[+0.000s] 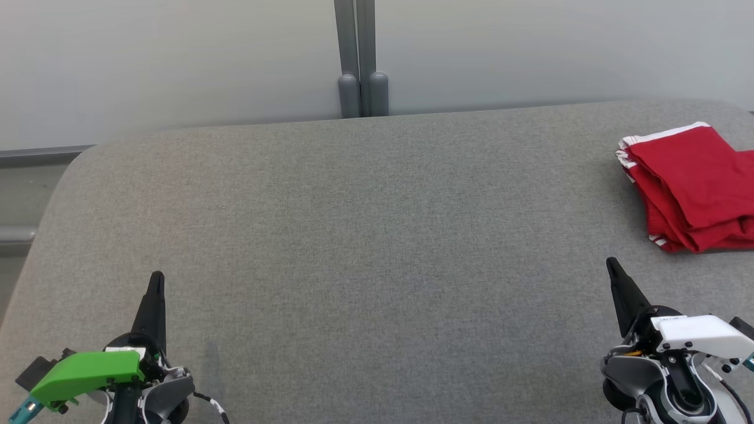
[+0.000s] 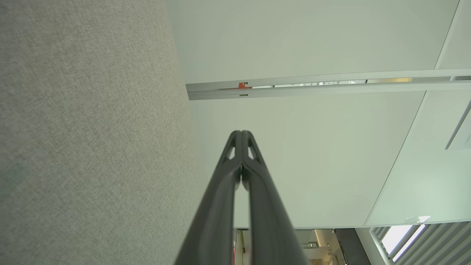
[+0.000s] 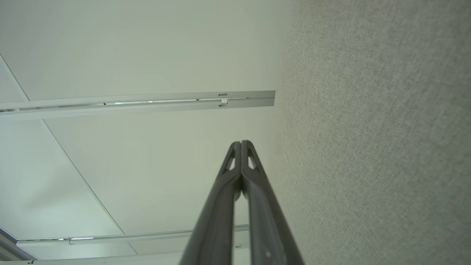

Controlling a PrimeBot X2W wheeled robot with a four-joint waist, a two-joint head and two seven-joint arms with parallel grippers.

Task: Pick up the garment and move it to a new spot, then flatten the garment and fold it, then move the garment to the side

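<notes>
The garment [image 1: 695,185] is red with white trim and lies folded in a thick stack at the far right of the grey fabric table [image 1: 365,235], partly cut off by the head view's right edge. My left gripper [image 1: 156,277] sits at the lower left, shut with nothing in it. At the lower right my right gripper [image 1: 611,262] is also shut and empty, just in front of and a little left of the garment. In each wrist view the two dark fingers press together: left gripper [image 2: 241,132], right gripper [image 3: 241,142].
A pale wall with a grey vertical post [image 1: 360,59] stands behind the table's far edge. The table's rounded left corner [image 1: 76,159] drops off to a lower ledge. The wrist views look along the grey table surface [image 2: 92,129] toward white panels.
</notes>
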